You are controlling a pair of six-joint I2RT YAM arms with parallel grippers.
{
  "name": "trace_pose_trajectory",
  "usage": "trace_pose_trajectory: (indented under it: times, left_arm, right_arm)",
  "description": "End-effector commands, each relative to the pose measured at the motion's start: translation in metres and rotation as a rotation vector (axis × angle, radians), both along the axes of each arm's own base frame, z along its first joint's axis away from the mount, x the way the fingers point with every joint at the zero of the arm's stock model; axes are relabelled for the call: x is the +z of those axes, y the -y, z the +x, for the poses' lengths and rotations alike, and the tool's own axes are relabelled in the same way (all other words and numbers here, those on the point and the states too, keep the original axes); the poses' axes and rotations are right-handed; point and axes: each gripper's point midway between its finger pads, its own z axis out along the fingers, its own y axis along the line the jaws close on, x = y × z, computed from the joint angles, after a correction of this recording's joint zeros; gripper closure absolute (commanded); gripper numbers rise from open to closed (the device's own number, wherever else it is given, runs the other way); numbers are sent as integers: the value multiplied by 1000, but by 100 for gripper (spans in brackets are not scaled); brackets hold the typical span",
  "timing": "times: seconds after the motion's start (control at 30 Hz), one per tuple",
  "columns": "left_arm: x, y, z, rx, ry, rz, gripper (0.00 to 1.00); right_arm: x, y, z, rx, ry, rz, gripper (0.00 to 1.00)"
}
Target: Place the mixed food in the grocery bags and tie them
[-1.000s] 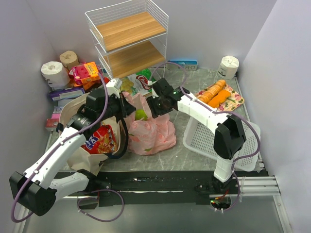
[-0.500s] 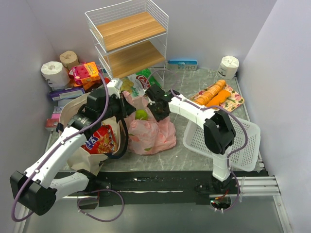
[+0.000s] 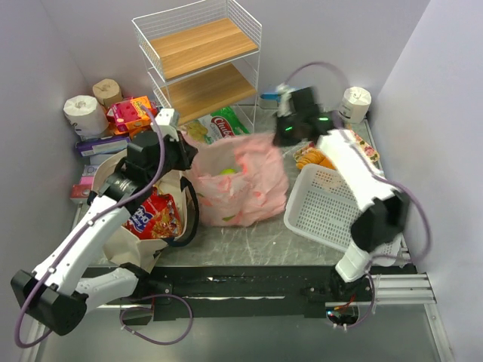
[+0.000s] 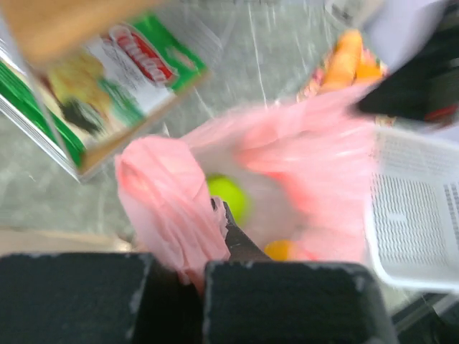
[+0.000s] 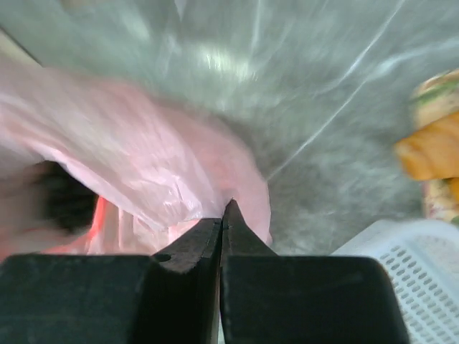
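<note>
Change vs a sec ago: R gripper [image 3: 281, 137] is open by the pink bag [image 3: 238, 181] mouth then; now its jaws are fully closed, pinching a fold of pink film at the tips (clear in R wrist view [image 5: 224, 213]). R arm now sits up toward 1 o'clock of the bag, and the film is pulled taut and lifted where it was slumped. L gripper [image 3: 185, 154] is closed too, a bunched pink handle clamped in it, at approx 10 o'clock of the bag.

Meaning, as I read it: both handle sides are now in hand and the mouth is stretched between the two arms, so loading of this bag looks still under way and this is to open the mouth wider. No knot yet.

Bag body hangs between the grippers, at 7 o'clock from R tips and 4 o'clock from L tips. Green apple [image 4: 228, 197] and orange [image 4: 278, 249] sit inside, below L fingers. Tote [image 3: 121, 249] is at 8 o'clock of the bag, red snack pkt [image 3: 155, 215] in it, untied. White basket [image 3: 339, 215] is just beside the bag at 4 o'clock.
</note>
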Motion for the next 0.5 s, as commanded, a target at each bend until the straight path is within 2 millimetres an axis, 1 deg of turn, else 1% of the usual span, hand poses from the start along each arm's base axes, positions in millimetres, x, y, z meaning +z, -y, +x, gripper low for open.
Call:
trace_pose_trajectory:
  times: [0.0, 0.03, 0.07, 0.13, 0.17, 0.23, 0.27, 0.3, 0.33, 0.37, 0.4, 0.43, 0.47]
  left_arm:
    - [18, -22, 4, 96, 140, 20, 99]
    - [14, -23, 2, 99, 140, 8, 99]
    - [-6, -22, -1, 90, 111, 12, 99]
    - [-15, -17, -7, 70, 98, -17, 99]
    - [-28, -12, -9, 48, 82, -24, 99]
    - [-42, -6, -11, 27, 63, -25, 99]
    - [-50, 1, -13, 7, 57, -23, 99]
    - [-55, 6, -13, -4, 48, -17, 99]
    - [-62, 14, -14, -27, 32, -9, 99]
    - [-65, 19, -14, -40, 25, -8, 99]
    - [-64, 22, -13, -43, 21, -18, 99]
    - [-63, 26, -13, -49, 22, -23, 99]
    - [-61, 27, -12, -46, 27, -26, 99]
  right_arm:
    - [74, 8, -11, 46, 124, 326, 100]
    - [66, 12, -11, 36, 110, 333, 100]
    - [42, 22, -13, 3, 60, 324, 100]
    - [22, 28, -12, -19, 33, 327, 100]
    - [0, 31, -17, -23, -14, 320, 100]
    - [-19, 32, -18, -32, -60, 311, 92]
    - [-23, 32, -19, -39, -80, 314, 86]
    - [-25, 31, -18, -37, -91, 316, 75]
    - [-20, 28, -19, -25, -92, 330, 66]
    - [-12, 28, -17, -34, -79, 339, 55]
    - [1, 28, -17, -33, -45, 345, 40]
    - [10, 29, -14, -48, -7, 340, 34]
    - [27, 31, -16, -61, 45, 342, 29]
